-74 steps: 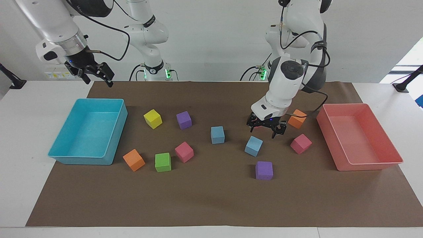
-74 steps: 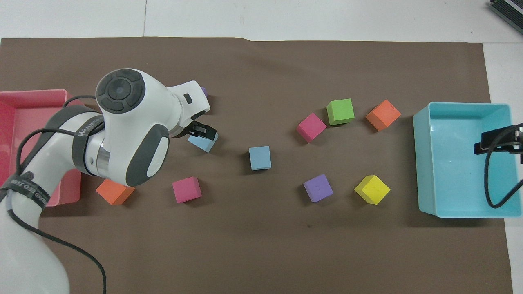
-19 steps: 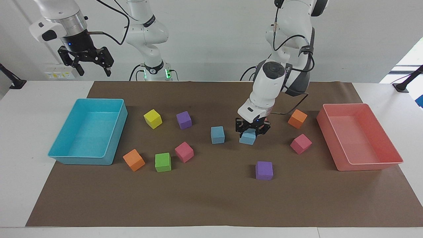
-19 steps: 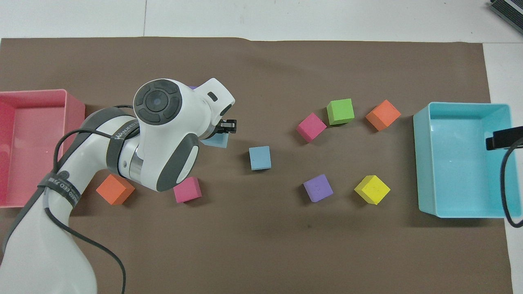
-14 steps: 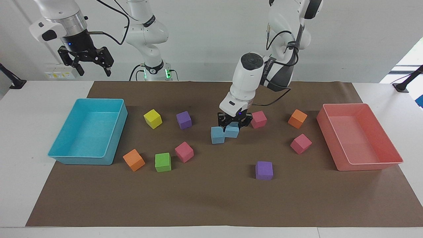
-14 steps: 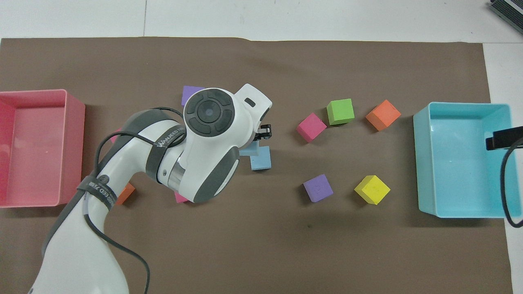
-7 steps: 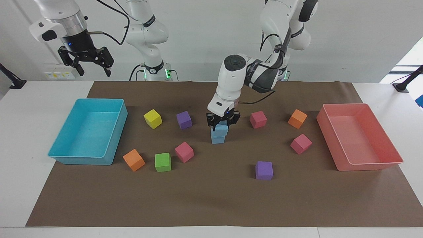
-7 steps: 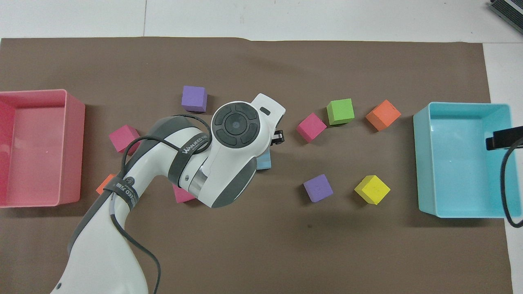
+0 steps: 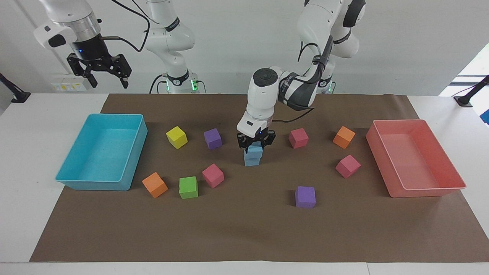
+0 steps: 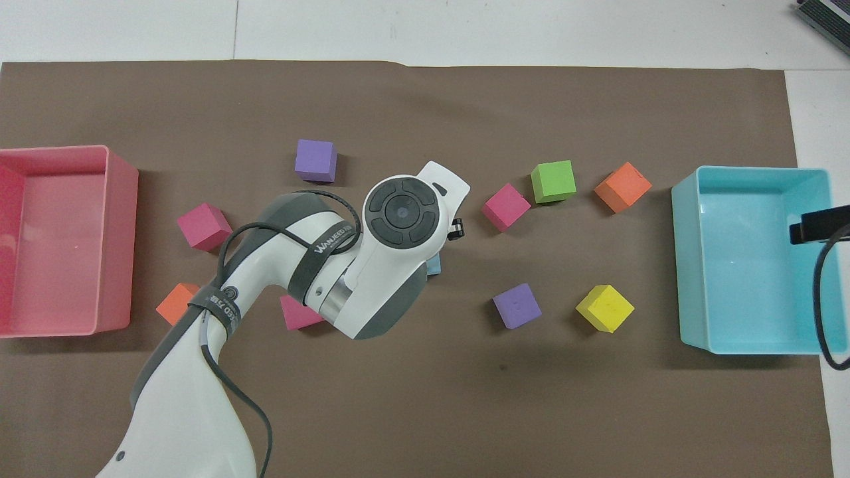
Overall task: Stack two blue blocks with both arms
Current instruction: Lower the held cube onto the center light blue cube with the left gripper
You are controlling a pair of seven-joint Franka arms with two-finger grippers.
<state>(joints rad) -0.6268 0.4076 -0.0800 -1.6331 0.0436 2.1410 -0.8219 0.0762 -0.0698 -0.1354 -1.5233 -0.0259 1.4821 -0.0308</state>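
The right gripper waits high in the air, above the twelve o'clock edge of the blue tray as the facing view shows it. Its jaws are spread wide and hold nothing.

The work is at the middle of the mat. There the left gripper points straight down, with its jaws clamped on the upper blue block. That block sits on, or a hair above, the lower blue block; which of the two I cannot tell. In the overhead view the arm covers the pair, and only a sliver of blue shows.

The upper block seems to overhang slightly toward three o'clock in the facing view. A small nudge toward nine o'clock would likely square the faces before release. The jaws should open only once the block's weight rests fully on the one below, and slowly, because foam can cling to a fingertip. A straight lift clear would avoid dragging the top block off.

The purple block at ten o'clock from the stack and the pink block at two o'clock are near it, though apart from it. The gripper's spreading links probably have room.

The blue tray, at the right arm's end of the table, has nothing in it. The pink tray, at the left arm's end, is bare inside as well.
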